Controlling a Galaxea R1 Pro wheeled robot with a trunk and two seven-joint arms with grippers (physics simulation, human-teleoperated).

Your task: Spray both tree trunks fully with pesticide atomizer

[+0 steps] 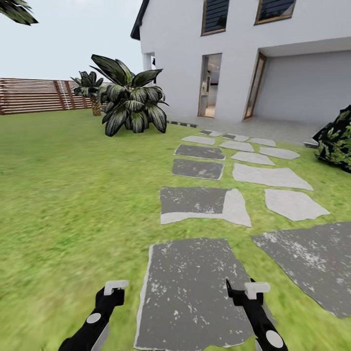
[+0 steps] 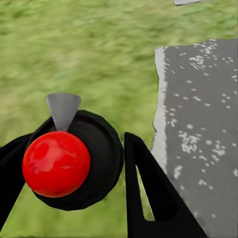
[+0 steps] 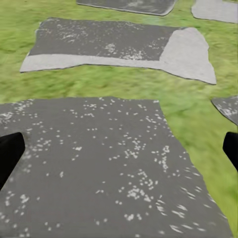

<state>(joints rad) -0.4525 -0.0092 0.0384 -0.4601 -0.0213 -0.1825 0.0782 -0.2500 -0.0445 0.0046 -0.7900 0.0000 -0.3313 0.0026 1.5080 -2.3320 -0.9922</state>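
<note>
I look over the garden's grass floor (image 1: pixel 73 195) towards a white house. The pesticide atomizer is in view, but the tree trunks are not. My left gripper (image 1: pixel 115 286) hangs low over the grass beside a stepping stone. Its black fingers (image 2: pixel 153 198) stand apart, with the atomizer, a red ball (image 2: pixel 55 163) on a black round part, between them. My right gripper (image 1: pixel 251 288) hovers over the nearest grey stepping stone (image 1: pixel 190 292). It is open, one finger (image 3: pixel 7 156) at each side edge of the right wrist view, with nothing between them.
Grey stepping stones (image 1: pixel 234 195) lead to the house (image 1: pixel 243 58) and its open doorway (image 1: pixel 210 85). Two striped-leaf palms (image 1: pixel 129 100) stand at the back left before a brown slat fence (image 1: pixel 34 95). Dark jagged foliage (image 1: pixel 336 139) sits at the right edge.
</note>
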